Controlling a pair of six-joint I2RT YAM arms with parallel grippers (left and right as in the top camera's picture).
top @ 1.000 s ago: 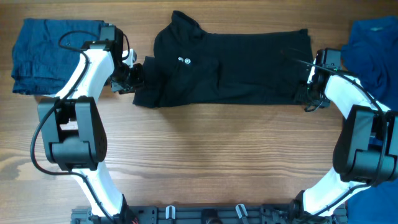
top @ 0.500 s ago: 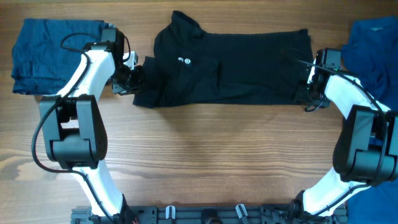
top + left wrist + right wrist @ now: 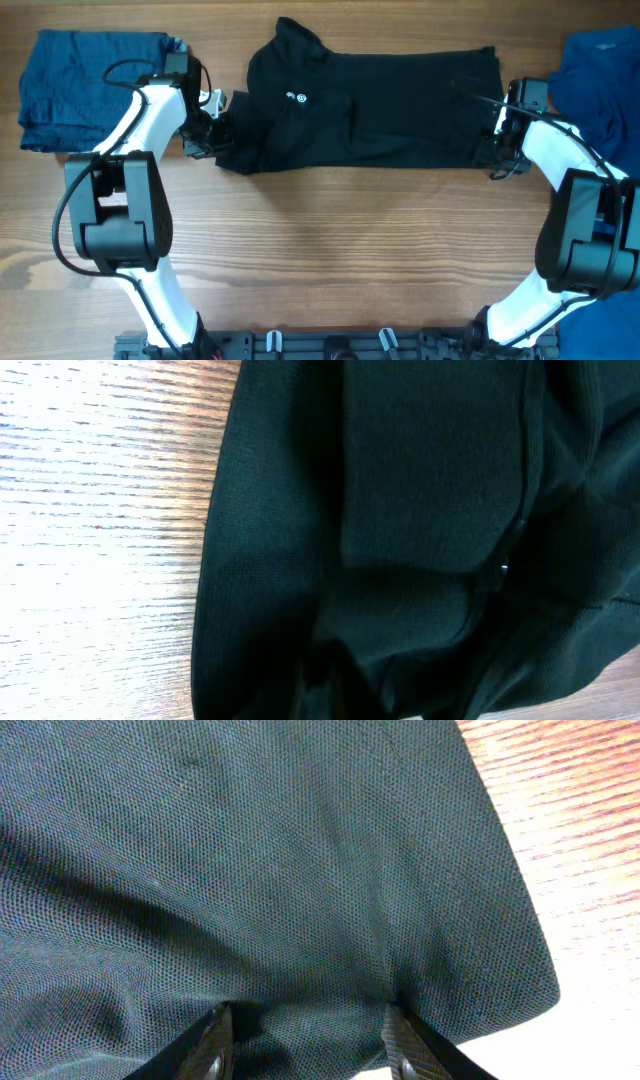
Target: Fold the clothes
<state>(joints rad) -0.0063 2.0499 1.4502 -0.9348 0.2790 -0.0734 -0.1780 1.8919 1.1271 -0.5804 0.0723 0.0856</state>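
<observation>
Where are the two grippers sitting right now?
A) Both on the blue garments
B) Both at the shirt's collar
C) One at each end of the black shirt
C: in the overhead view the left gripper is at the left edge of the black shirt, and the right gripper is at its right edge.

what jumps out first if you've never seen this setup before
A black shirt lies spread across the far middle of the wooden table. The left hand is clamped on its sleeve end and the right hand grips its hem end. Off to the sides sit a dark blue folded pile at the far left and a royal blue garment at the far right.
</observation>
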